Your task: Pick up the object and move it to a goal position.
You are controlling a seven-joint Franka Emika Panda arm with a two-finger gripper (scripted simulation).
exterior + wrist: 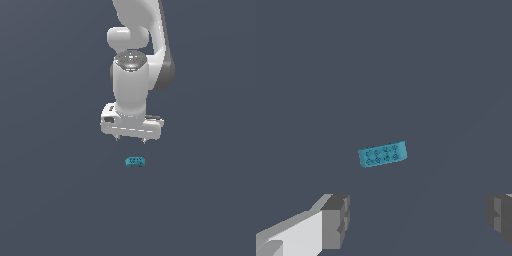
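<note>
The object is a tiny teal-blue oblong piece with faint marks on top, lying flat on the dark grey ground. My gripper hangs above and slightly behind it, pointing down, with its fingers spread wide and nothing between them. In the wrist view the object lies apart from both fingers. The two grey fingertips stand far apart at the frame's edges, and my gripper is open and empty.
The white arm rises above the gripper toward the top of the exterior view. The dark grey ground spreads all around; no other objects show.
</note>
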